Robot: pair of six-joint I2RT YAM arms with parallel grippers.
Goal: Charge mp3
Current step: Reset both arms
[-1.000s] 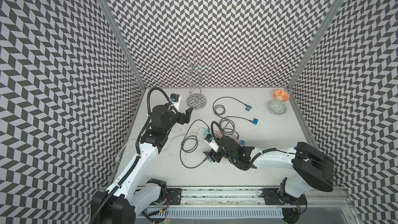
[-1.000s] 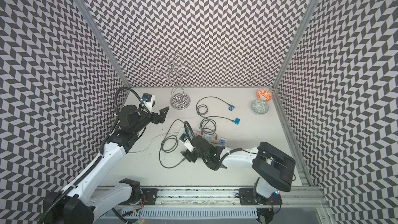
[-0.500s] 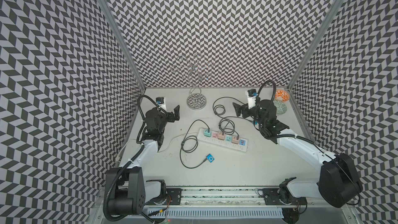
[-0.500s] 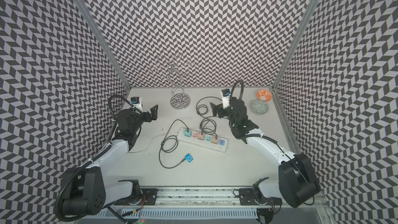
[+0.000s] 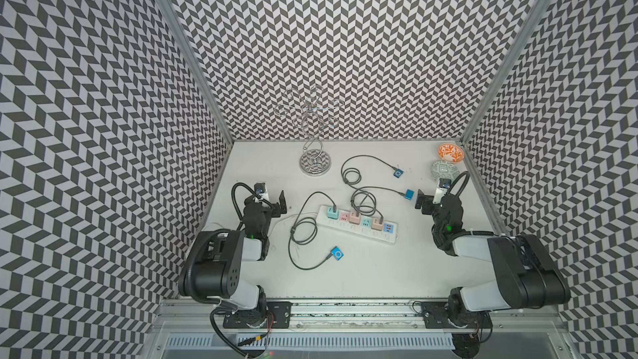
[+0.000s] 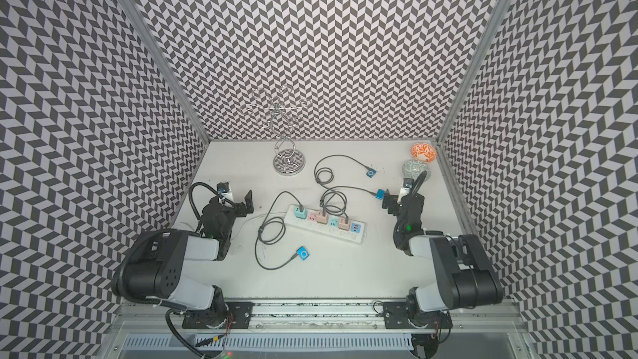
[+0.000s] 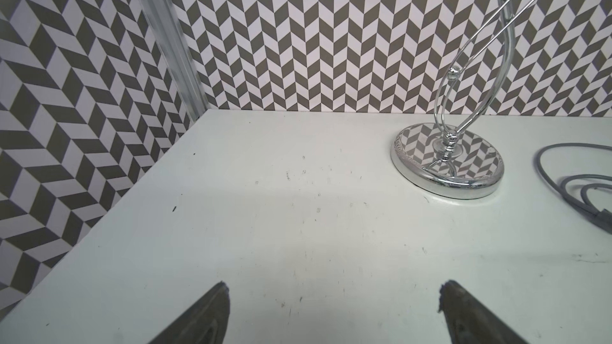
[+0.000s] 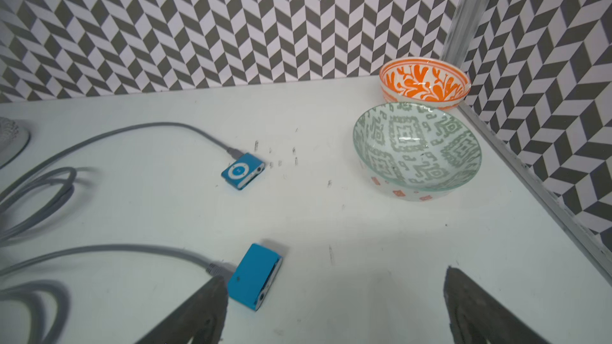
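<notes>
Three small blue mp3 players lie on the white table, each with a grey cable in it: one near the front [image 5: 337, 254], one at the back [image 5: 398, 173], one face-down on the right [image 5: 409, 194]. The cables run to coloured adapters on the white power strip [image 5: 357, 224]. My left gripper [image 5: 279, 203] stands open and empty over bare table [image 7: 332, 287] at the left. My right gripper [image 5: 421, 199] is open too [image 8: 334, 281]; the face-down mp3 [image 8: 256, 276] lies just beside one of its fingertips, not between them. The back mp3 [image 8: 242, 170] lies farther off.
A chrome wire stand [image 5: 315, 164] rises at the back centre. An orange bowl [image 5: 450, 153] and a green-patterned glass bowl [image 5: 444, 169] sit in the back right corner, close behind my right wrist. Patterned walls close three sides.
My right arm left the front mp3 by the strip and swung back to the right side. The left arm drew back to the left. Both grippers opened wider.
</notes>
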